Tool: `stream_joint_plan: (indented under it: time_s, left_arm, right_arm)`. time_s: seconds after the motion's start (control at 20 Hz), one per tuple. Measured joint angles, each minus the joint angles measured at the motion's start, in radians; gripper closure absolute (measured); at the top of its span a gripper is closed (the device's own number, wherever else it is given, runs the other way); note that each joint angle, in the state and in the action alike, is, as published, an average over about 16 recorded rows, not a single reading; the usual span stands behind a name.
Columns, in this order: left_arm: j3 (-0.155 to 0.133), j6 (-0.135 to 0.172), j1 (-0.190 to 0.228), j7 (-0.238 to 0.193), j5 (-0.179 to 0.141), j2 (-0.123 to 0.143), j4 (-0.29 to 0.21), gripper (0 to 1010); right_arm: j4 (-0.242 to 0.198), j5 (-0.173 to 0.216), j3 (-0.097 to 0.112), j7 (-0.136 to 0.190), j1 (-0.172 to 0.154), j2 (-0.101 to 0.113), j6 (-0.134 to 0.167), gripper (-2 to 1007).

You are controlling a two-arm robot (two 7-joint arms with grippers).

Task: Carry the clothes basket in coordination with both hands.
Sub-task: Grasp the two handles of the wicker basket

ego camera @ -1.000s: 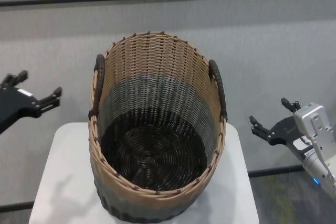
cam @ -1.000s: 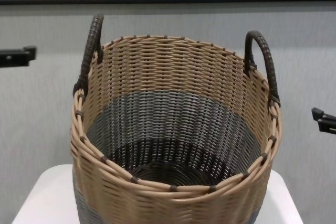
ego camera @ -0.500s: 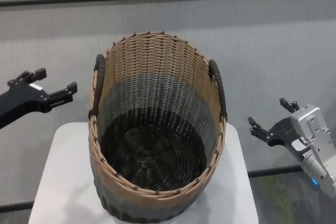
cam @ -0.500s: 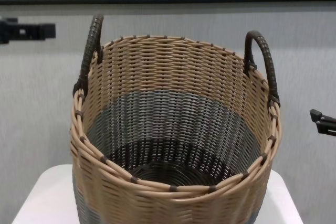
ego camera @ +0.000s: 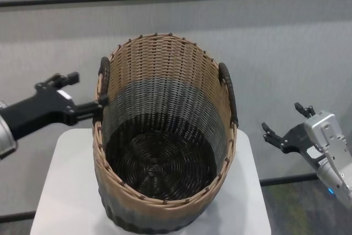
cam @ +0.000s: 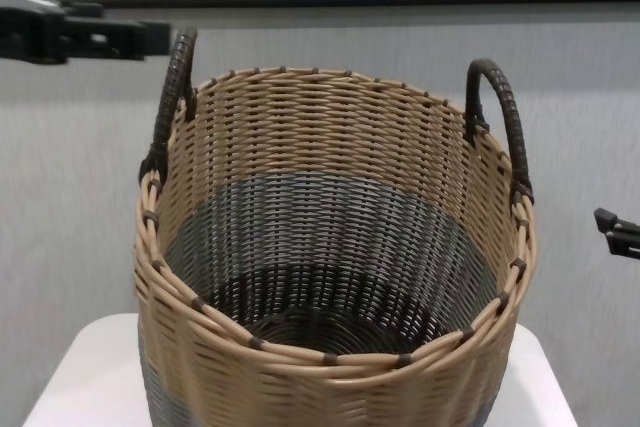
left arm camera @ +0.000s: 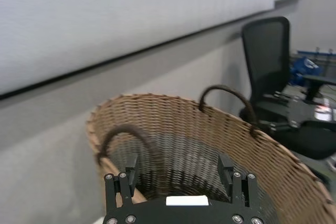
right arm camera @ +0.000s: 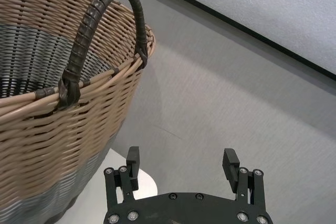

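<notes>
Head view: the basket [ego camera: 163, 147] stands on the white table [ego camera: 66, 191], empty, its two dark loop handles rising from the rim on opposite sides. The left tool [ego camera: 82, 94] is spread open with its tips right at the left handle [ego camera: 103, 89], holding nothing. A second ago it hung well out to the side; it has swung in towards the basket since. The right tool [ego camera: 286, 127] is open and empty, well apart from the right handle [ego camera: 228, 92], and has hardly shifted.

Left wrist view: the left tool [left arm camera: 177, 167] shows both fingers wide apart, with the near handle [left arm camera: 123, 142] standing just ahead of them, not yet clamped. The far handle [left arm camera: 226, 100] arches at the opposite rim.

Right wrist view: the right tool [right arm camera: 181, 163] is open, gripping nothing; the handle [right arm camera: 97, 35] lies off to one side, some way ahead.

Chest view: the left tool [cam: 120, 37] reaches level with the top of the left handle [cam: 172, 97]; earlier it sat farther out. Only a tip of the right tool [cam: 612, 227] shows at the edge.

Judging by the weave, the basket is light and stiff but bulky, with some give in the rim. The wrapped handles look like the best hold, taken on both sides together so it lifts level.
</notes>
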Motion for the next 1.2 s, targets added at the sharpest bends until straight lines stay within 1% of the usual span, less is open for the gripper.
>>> stream_joint_plan:
  time_s: [0.1, 0.3, 0.6, 0.85, 1.2]
  left_arm:
    - [0.015, 0.015, -0.008, 0.003, 0.004, -0.002, -0.006, 10]
    - [0.043, 0.047, -0.026, 0.022, 0.014, -0.014, -0.009, 10]
    - [0.075, 0.091, -0.054, 0.071, 0.035, -0.042, 0.004, 10]
    - [0.087, 0.103, -0.072, 0.109, 0.063, -0.073, 0.026, 10]
    - [0.089, 0.110, -0.095, 0.145, 0.099, -0.115, 0.064, 10]
  right_arm:
    - [0.000, -0.006, 0.003, 0.000, -0.002, -0.002, -0.001, 2]
    - [-0.001, -0.016, 0.010, 0.001, -0.005, -0.006, -0.002, 2]
    - [-0.001, -0.027, 0.022, 0.007, -0.011, -0.013, -0.005, 2]
    - [-0.002, -0.034, 0.032, 0.013, -0.016, -0.020, -0.006, 2]
    - [0.001, -0.041, 0.045, 0.024, -0.019, -0.030, -0.004, 2]
